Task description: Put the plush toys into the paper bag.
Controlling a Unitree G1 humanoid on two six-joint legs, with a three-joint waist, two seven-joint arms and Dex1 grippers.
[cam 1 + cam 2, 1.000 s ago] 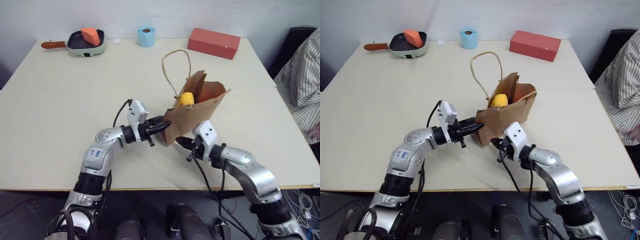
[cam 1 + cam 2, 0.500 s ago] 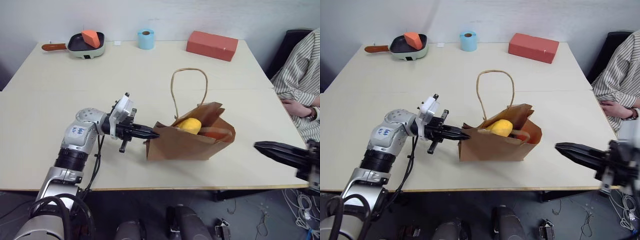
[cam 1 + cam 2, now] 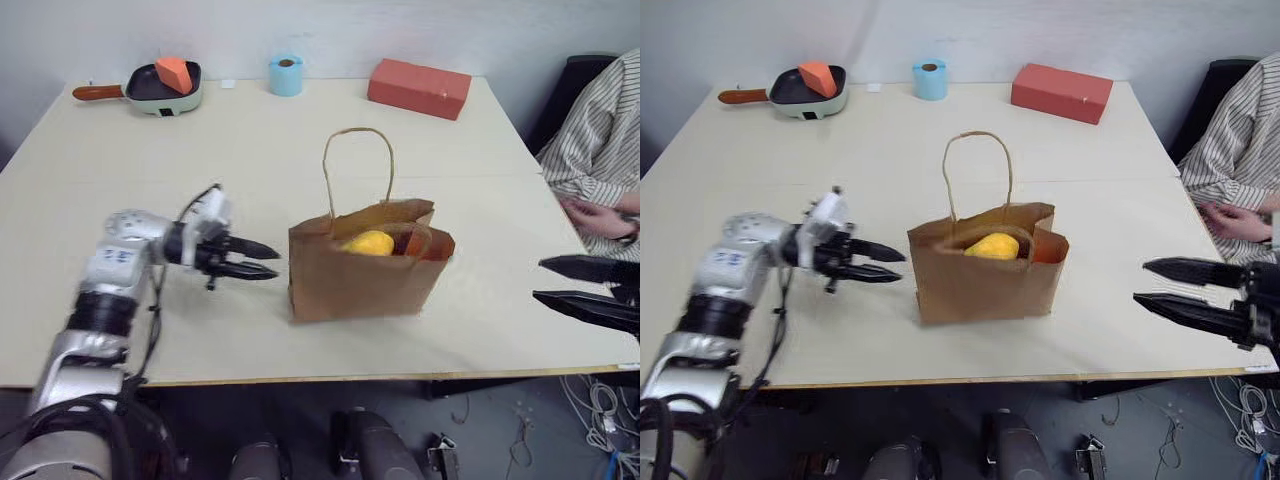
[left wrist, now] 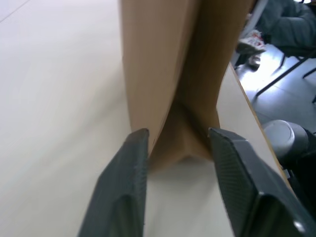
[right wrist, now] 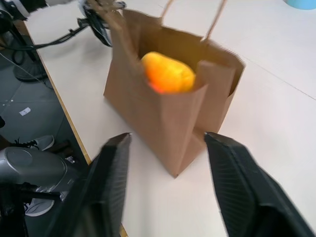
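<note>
Left claw, left eye view: left claw (image 3: 262, 259) hung low over the table (image 3: 140, 190), its two black fingers parted, tips aimed at the paper bag (image 3: 360, 275), just short of the bag's near side and apart from it.
Right claw, left eye view: right claw (image 3: 570, 282) reached in over the table near its right edge, fingers spread, nothing between them, well apart from the bag.
Bag, left eye view: brown bag stood upright near the front middle of the table, one cord handle (image 3: 356, 165) rising in a loop above the open mouth.
Toys, left eye view: yellow plush toy (image 3: 367, 243) sat inside the bag at the mouth; a bit of orange beside it showed past the folded rim, too hidden to say more.
Back of table, right eye view: pan (image 3: 808, 92) with an orange wedge (image 3: 820, 76) in it at the far left, blue roll (image 3: 930, 79) in the middle, red box (image 3: 1061, 93) to the right.
Person, right eye view: person in a striped shirt (image 3: 1236, 150) sat at the table's right side, hands (image 3: 1230, 220) near the edge.
Left wrist view: both ribbed fingers (image 4: 123, 187) stood apart, the bag's bottom corner (image 4: 180, 143) seen between them, resting on the table.
Right wrist view: fingers (image 5: 232, 192) were spread wide; beyond them stood the bag with the yellow-orange toy (image 5: 167, 73) in its mouth, and the left claw (image 5: 101, 22) behind the bag.
</note>
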